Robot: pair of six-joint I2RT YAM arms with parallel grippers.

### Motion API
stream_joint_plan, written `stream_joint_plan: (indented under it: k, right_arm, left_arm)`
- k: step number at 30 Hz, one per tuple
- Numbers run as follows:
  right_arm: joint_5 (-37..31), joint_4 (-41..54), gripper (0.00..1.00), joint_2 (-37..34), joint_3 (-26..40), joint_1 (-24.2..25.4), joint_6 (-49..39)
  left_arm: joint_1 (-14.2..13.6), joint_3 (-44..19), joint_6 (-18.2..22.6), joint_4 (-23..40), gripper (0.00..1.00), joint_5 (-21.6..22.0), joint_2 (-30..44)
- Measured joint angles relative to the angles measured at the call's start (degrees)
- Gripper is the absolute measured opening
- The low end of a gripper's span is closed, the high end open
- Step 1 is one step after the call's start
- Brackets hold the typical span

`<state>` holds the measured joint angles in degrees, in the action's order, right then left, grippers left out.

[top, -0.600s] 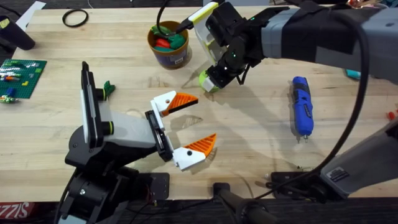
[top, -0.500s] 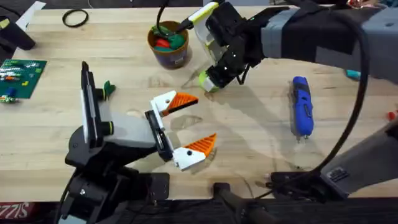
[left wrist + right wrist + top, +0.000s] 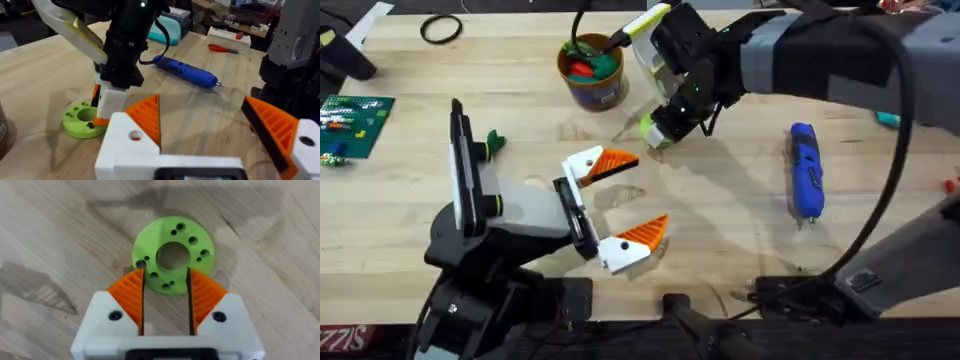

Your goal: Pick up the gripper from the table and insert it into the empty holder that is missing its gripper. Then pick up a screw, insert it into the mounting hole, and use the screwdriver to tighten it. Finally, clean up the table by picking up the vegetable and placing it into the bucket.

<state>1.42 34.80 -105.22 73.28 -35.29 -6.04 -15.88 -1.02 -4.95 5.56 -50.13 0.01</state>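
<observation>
A lime-green disc [image 3: 192, 242] with a centre hole and several small holes lies flat on the wood [image 3: 650, 136], just right of the bucket [image 3: 592, 88]. My right gripper [image 3: 165, 272] points down over the disc's near edge [image 3: 665, 122], its orange pads a narrow gap apart with nothing between them. Red and green vegetable pieces [image 3: 588, 64] sit in the bucket. The blue screwdriver [image 3: 805, 170] lies at the right [image 3: 185, 72]. My left gripper [image 3: 650, 192] hovers wide open and empty at mid-table [image 3: 200, 102]. The holder is out of view; a small black screw stands in a hole at the disc's edge.
A small green piece [image 3: 494, 141] lies beside the left arm. A green brick plate [image 3: 355, 112] sits at the left edge and a black ring [image 3: 440, 28] at the back left. A red-handled tool [image 3: 225, 48] lies past the screwdriver.
</observation>
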Motion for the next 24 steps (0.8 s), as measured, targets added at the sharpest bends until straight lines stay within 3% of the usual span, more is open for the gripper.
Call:
stream_joint_plan:
  k: [10,24]
  right_arm:
    - [1.45,0.39,0.421,-0.01,1.01,-4.6,0.02]
    - [0.75,-0.87,0.421,0.0,1.46,-4.76,0.02]
  left_arm:
    - [0.0,0.0,0.0,0.0,0.986,0.0,-0.01]
    - [0.0,0.0,0.0,0.0,0.986,0.0,0.0]
